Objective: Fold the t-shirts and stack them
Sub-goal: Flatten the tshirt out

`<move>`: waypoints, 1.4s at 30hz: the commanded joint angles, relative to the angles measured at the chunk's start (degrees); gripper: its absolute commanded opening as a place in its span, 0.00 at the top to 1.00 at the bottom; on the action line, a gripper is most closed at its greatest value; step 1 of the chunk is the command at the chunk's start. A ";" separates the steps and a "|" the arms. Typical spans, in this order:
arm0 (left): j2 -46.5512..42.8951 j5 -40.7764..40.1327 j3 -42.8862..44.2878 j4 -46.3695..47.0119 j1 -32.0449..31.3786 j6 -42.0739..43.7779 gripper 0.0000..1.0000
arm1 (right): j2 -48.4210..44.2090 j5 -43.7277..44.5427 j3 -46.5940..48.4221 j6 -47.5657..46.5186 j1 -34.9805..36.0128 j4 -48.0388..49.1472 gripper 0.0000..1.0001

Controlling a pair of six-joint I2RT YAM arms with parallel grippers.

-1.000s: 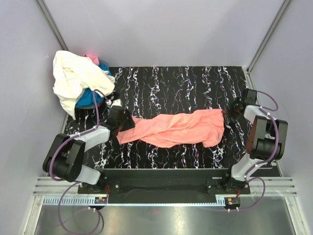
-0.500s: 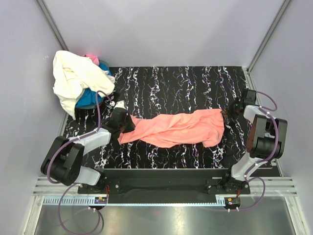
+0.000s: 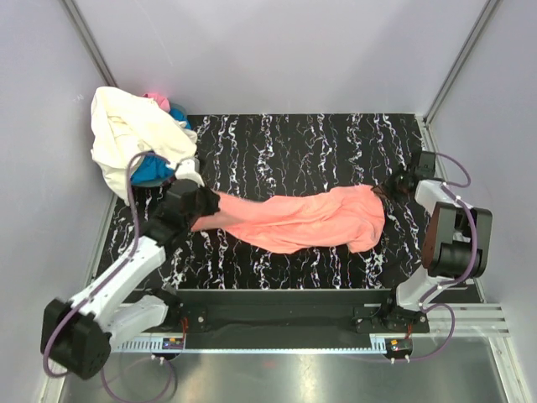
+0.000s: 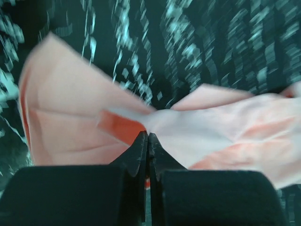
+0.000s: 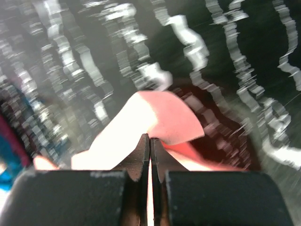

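The salmon-pink t-shirt (image 3: 302, 220) lies stretched left to right across the black marbled table (image 3: 302, 143). My left gripper (image 3: 203, 206) is shut on its left end; in the left wrist view the cloth (image 4: 70, 127) bunches at the closed left gripper (image 4: 148, 136). My right gripper (image 3: 391, 185) is shut on the shirt's right corner, and the right wrist view shows a pink flap (image 5: 169, 117) pinched at the right gripper's tips (image 5: 150, 138). A pile at the back left holds the cream-white t-shirt (image 3: 126, 134), the blue one (image 3: 151, 170) and a bit of hot pink (image 3: 157, 100).
Grey walls close in the table at the back and on both sides. The shirt pile overhangs the table's back left corner. A metal rail (image 3: 277, 336) with both arm bases runs along the near edge.
My left gripper has shut on the shirt's left end and lifted it off the table. The cloth now lies more stretched. The right gripper has shifted slightly left, still shut.
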 commanded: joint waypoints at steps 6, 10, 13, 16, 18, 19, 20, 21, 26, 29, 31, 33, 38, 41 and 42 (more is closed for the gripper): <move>-21.66 -3.38 12.57 -8.14 -0.63 2.99 1.00 | -27.41 -3.25 7.11 -0.22 0.78 -7.89 1.00; -28.60 1.78 16.88 -7.28 -0.63 5.71 1.00 | -37.01 -4.82 12.56 -1.88 0.78 -13.42 1.00; -32.56 7.40 17.76 -3.32 -0.63 8.70 1.00 | -44.40 -5.35 17.74 -3.55 0.78 -15.10 1.00; -37.92 12.94 18.38 0.98 -0.63 11.16 1.00 | -51.87 -4.22 22.75 -5.66 0.78 -15.11 1.00; -41.17 14.81 19.78 3.80 -0.63 12.74 1.00 | -56.95 -2.73 26.17 -6.54 0.78 -14.67 1.00; -41.88 16.30 20.49 4.33 -0.63 13.45 1.00 | -58.29 -0.28 27.24 -7.24 0.78 -14.23 1.00; -42.50 16.48 21.45 4.94 -0.63 14.24 1.00 | -59.35 2.09 28.73 -7.16 0.78 -15.27 1.00; -43.03 16.75 22.42 5.04 -0.54 15.98 1.00 | -59.79 4.20 32.57 -7.42 0.78 -16.50 1.00; -41.81 17.45 27.78 8.54 -0.54 22.31 1.00 | -58.49 7.74 38.49 -9.79 0.78 -13.63 1.00; -38.12 12.11 28.75 11.78 -0.63 25.22 1.00 | -53.14 8.36 41.12 -10.59 0.78 -9.49 1.00; -32.35 4.50 30.50 12.33 -0.63 26.72 1.00 | -45.50 7.22 44.90 -10.59 0.78 -8.78 1.00; -27.15 0.77 34.00 10.58 -0.54 28.48 1.00 | -37.09 6.34 47.45 -10.15 0.78 -8.43 1.00; -4.17 -11.90 32.36 16.63 0.68 29.63 1.00 | -19.84 6.95 47.81 -6.81 0.78 -0.61 1.00; 7.20 -3.57 33.94 16.81 8.93 21.23 1.00 | -5.17 3.53 50.96 -6.02 0.78 2.29 1.00; 13.16 -1.99 33.33 17.51 10.69 19.01 1.00 | 2.44 1.78 53.07 -5.76 0.78 2.99 1.00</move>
